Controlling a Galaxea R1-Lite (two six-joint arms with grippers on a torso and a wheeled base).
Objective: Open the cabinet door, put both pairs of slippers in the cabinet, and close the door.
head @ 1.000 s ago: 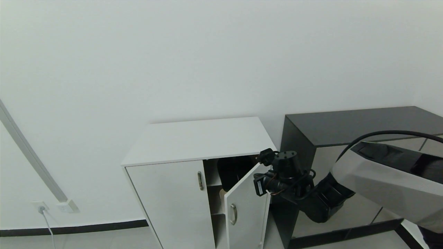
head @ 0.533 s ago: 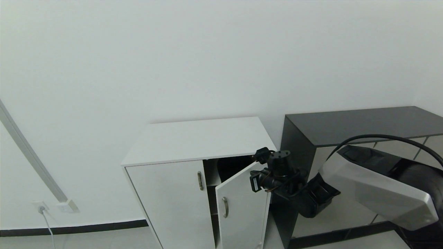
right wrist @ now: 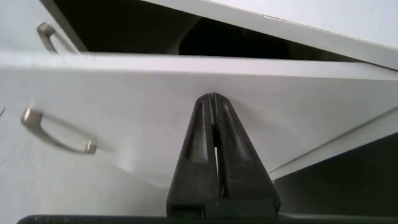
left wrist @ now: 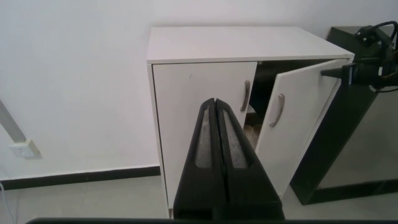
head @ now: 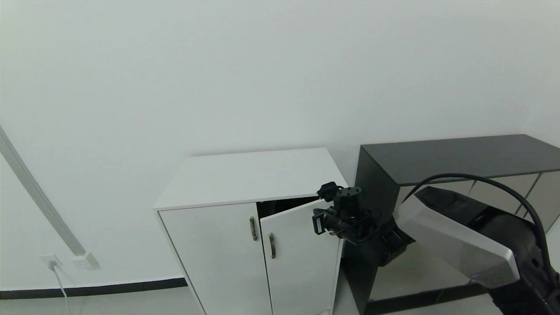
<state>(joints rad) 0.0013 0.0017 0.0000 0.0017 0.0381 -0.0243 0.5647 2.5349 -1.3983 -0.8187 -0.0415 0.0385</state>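
Note:
The white cabinet stands against the wall, its left door closed. Its right door is ajar by a narrow gap, with the handle near the left door's. My right gripper is shut, its tips pressed against the outer face of the right door near the top hinge-side corner; it also shows as the right gripper. Through the gap a tan shape, maybe a slipper, lies on a shelf. My left gripper is shut on nothing, well back from the cabinet front.
A black cabinet stands directly right of the white one. A wall socket with a cord and a slanted cable duct are at the left. Bare floor lies before the cabinet.
The right door has swung from about half open to nearly closed. My right arm has followed it leftward, pressing on the door's face.

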